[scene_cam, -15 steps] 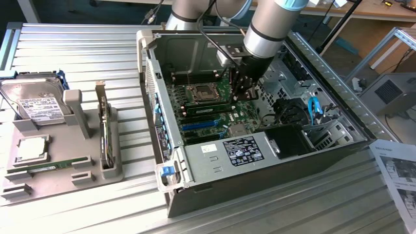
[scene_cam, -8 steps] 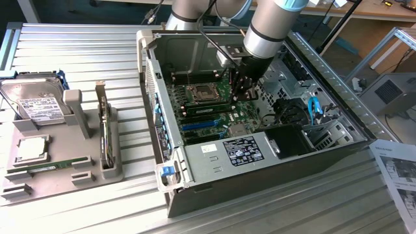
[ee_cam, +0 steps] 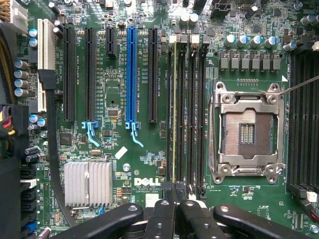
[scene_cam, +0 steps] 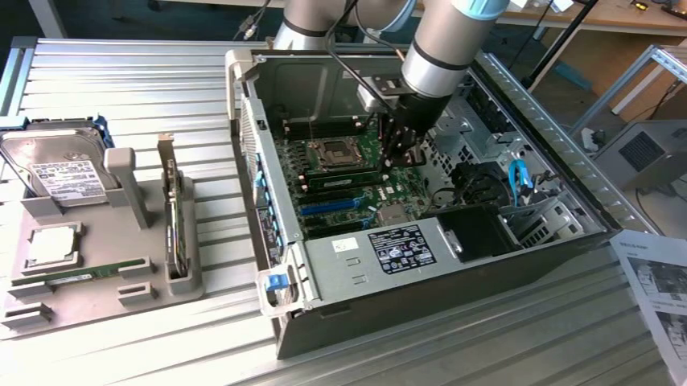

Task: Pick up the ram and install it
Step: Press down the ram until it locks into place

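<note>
The ram (ee_cam: 173,114), seen edge-on as a thin yellow-green strip, stands in the memory slot farthest from the processor socket (ee_cam: 246,132). Its long axis runs along that slot, parallel to the socket's side. The gripper (ee_cam: 175,193) is closed, fingers drawn together, directly at one end of the ram. In the exterior view, this is the end of the ram (scene_cam: 343,178) toward the exterior view's right, beneath the gripper (scene_cam: 400,158). Whether the fingers pinch the stick or only bear on its edge cannot be told. Counts: one arm; four slots in this bank; one further memory stick (scene_cam: 80,274) standing on its long edge in the grey tray (scene_cam: 92,304), well apart from the case; one hard drive (scene_cam: 54,169); one upright card (scene_cam: 172,213).
</note>
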